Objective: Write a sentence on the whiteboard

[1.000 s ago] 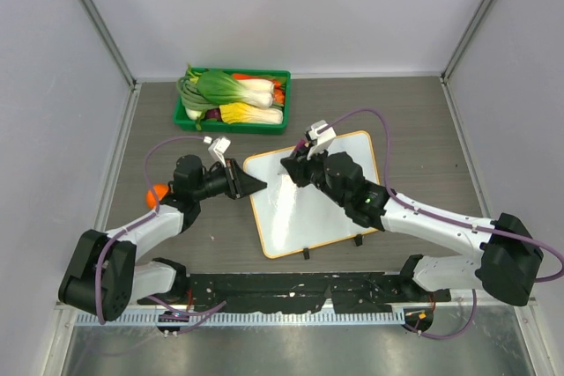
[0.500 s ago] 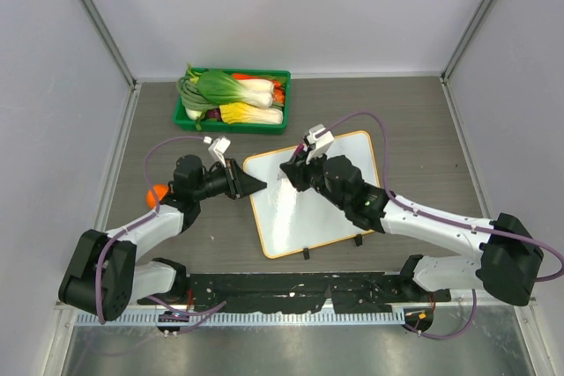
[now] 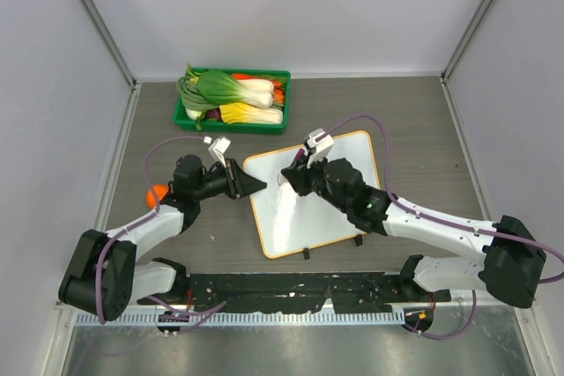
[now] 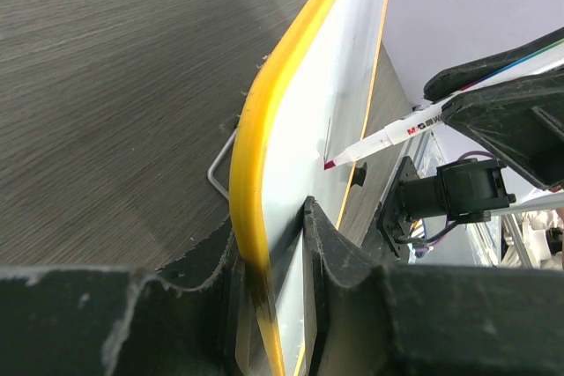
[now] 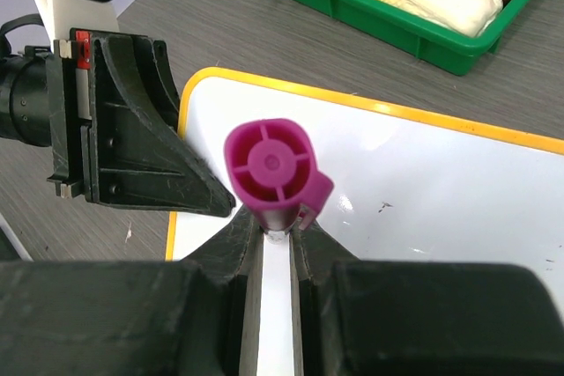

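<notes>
The whiteboard (image 3: 328,204) lies at mid-table, white with an orange rim. My left gripper (image 3: 254,184) is shut on its left edge; in the left wrist view the rim (image 4: 256,147) runs between the jaws of that gripper (image 4: 269,217). My right gripper (image 3: 298,171) is shut on a marker with a magenta end cap (image 5: 271,165), above the board's upper left part. The marker (image 4: 388,136) touches its purple tip to the white surface. Only a short thin stroke (image 4: 328,134) shows beside the tip; no words of the sentence show.
A green tray (image 3: 185,116) of vegetables stands behind the board, also in the right wrist view (image 5: 423,24). A small orange object (image 3: 159,193) lies by the left arm. Grey walls enclose three sides. The board's two black feet (image 3: 306,254) point at the arm bases.
My right gripper has shifted slightly toward the near side over the board with the marker. The left gripper and the board have not moved.
</notes>
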Robot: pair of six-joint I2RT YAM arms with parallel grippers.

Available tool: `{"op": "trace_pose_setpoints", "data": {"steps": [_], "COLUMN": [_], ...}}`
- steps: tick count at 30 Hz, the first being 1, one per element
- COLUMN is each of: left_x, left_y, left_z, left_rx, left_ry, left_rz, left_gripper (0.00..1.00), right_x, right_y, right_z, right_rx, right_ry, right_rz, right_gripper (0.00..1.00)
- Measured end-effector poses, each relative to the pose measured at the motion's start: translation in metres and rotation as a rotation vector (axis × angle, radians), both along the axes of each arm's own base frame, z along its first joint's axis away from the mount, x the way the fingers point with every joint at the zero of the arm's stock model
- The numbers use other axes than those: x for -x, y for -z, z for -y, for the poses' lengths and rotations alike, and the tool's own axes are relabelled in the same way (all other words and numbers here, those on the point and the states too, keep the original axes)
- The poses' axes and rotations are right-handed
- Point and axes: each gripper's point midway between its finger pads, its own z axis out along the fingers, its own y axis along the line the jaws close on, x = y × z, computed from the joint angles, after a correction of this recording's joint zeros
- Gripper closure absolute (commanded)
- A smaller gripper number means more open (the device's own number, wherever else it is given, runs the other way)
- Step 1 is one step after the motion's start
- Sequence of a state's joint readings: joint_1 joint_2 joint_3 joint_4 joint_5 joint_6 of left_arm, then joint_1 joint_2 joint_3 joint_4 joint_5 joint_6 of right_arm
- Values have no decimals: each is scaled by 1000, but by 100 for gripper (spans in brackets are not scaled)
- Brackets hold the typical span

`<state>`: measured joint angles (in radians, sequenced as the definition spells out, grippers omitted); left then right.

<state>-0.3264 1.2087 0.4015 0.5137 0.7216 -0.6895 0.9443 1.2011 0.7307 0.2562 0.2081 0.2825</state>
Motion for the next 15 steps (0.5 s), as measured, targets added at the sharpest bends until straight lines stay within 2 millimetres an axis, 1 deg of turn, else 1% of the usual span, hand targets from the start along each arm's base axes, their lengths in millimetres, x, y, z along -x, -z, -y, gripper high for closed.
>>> {"op": "trace_pose_setpoints", "data": {"steps": [15], "left_x": [0], "left_y": [0], "left_z": [0], "left_rx": [-3], "left_ry": [2], "left_rz": [6], "left_gripper": [100], "right_x": [11], "right_y": [9], "right_z": [-4], "right_rx": [19], "right_ry": [-42], "right_rz": [-21], "right_gripper": [99]}}
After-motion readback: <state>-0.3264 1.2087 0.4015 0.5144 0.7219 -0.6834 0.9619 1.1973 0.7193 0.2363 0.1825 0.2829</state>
